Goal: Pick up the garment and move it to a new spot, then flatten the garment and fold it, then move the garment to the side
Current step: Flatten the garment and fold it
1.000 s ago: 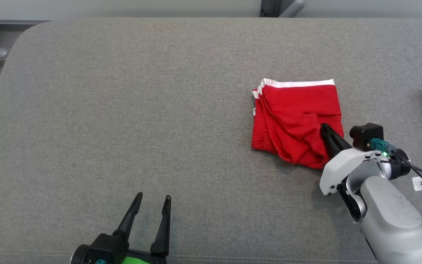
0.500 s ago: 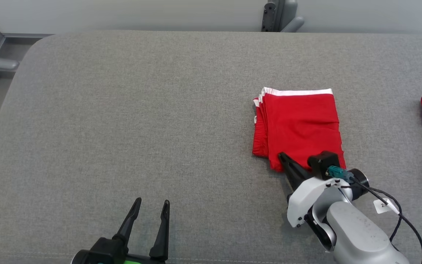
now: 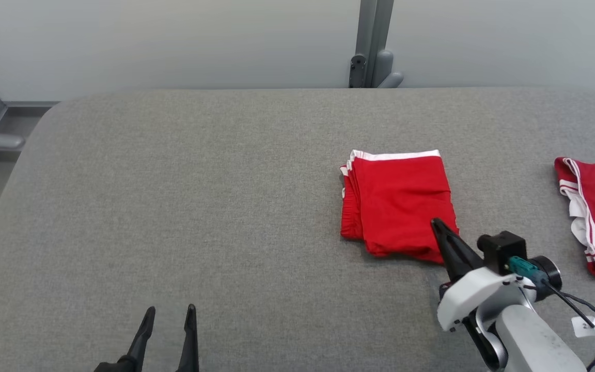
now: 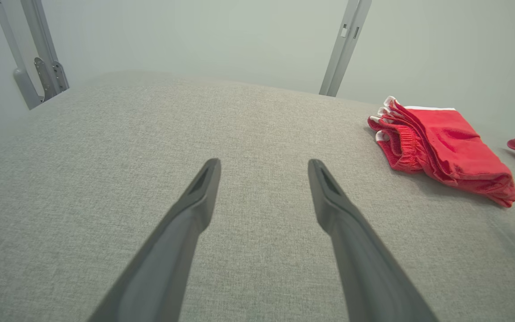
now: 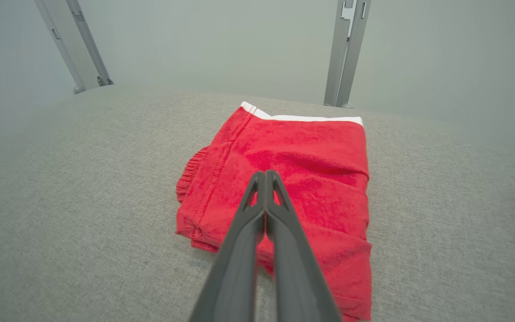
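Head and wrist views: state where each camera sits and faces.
Head view: on the head, facing forward and down at the grey surface; left pincer open, right pincer shut at the folded red garment.
Left wrist view: left wrist, facing along the open left pincer across the surface.
Right wrist view: right wrist, facing along the shut right pincer over the garment.
All three share the garment.
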`<state>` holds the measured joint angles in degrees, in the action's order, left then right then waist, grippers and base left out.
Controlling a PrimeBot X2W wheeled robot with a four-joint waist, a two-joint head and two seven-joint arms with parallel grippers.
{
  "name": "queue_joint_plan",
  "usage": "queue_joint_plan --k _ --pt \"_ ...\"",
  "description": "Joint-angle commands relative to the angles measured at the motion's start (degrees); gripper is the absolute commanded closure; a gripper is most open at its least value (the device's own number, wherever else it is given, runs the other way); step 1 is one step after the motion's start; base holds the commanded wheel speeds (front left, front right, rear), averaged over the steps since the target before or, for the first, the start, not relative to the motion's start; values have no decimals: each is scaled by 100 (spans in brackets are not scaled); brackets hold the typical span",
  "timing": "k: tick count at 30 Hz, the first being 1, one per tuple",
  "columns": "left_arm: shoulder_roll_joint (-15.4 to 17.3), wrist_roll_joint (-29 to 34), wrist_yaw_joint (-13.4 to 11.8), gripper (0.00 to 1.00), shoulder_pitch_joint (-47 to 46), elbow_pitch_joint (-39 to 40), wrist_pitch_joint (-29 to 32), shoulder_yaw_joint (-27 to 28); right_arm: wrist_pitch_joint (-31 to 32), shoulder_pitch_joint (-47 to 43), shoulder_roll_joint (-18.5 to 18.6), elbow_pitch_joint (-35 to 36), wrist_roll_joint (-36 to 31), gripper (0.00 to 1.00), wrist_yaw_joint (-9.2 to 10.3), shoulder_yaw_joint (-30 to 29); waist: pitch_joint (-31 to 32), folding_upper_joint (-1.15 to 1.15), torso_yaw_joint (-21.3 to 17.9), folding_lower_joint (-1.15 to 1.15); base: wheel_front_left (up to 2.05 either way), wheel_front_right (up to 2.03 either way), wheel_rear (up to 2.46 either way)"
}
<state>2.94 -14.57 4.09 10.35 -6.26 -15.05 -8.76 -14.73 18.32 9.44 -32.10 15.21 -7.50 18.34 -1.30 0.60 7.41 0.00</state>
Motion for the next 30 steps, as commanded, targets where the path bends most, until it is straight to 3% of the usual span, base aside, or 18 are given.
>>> queue_joint_plan --k 1,6,13,20,30 --pt "0 -11 -1 0 122 5 -13 101 -34 -237 20 177 -110 0 4 -230 251 -60 -199 0 0 0 0" --pt "0 57 81 0 168 -39 -13 370 -47 -838 96 773 -572 0 4 -1180 334 -60 -271 0 0 0 0" --pt "1 173 177 0 128 -150 -13 563 -49 -1520 -184 1177 -1102 0 4 -2075 396 -60 -434 0 0 0 0" --pt "2 218 254 0 -82 -292 -13 524 -50 -1800 -447 1171 -1415 0 5 -2490 345 -60 -665 0 0 0 0" --pt "2 173 292 0 -101 -379 -13 559 -51 -1719 -584 1117 -1538 0 5 -2597 285 -60 -822 0 0 0 0"
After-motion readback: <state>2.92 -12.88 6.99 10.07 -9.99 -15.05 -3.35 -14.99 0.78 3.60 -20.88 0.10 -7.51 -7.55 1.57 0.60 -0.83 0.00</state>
